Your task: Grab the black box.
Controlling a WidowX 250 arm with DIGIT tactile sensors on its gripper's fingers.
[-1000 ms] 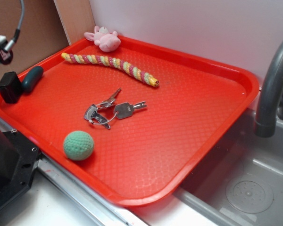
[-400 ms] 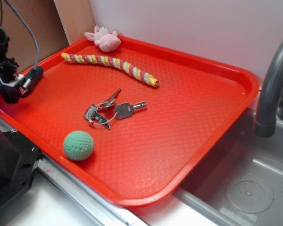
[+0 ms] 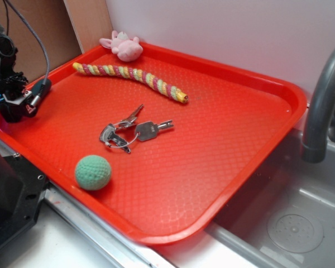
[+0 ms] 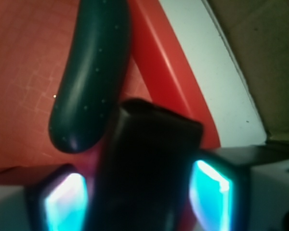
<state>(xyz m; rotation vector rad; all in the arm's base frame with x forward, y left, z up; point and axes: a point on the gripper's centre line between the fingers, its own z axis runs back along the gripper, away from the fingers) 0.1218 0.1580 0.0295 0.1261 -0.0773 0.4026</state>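
At the left edge of the frame the pincer [image 4: 137, 197] stood open around the small matte black cuboid box [image 4: 147, 168], beside the dark teal rounded oblong [image 4: 91, 77].

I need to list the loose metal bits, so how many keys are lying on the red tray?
3, as far as I can tell. The keys lie bunched on one ring mid-tray: one points up-right, one lies flat pointing right, one sits at the left end. More could be stacked underneath.

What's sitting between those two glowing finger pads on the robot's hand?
The black box fills the gap between the gripper's pads, seen in the wrist view; the dark teal object lies just beyond.
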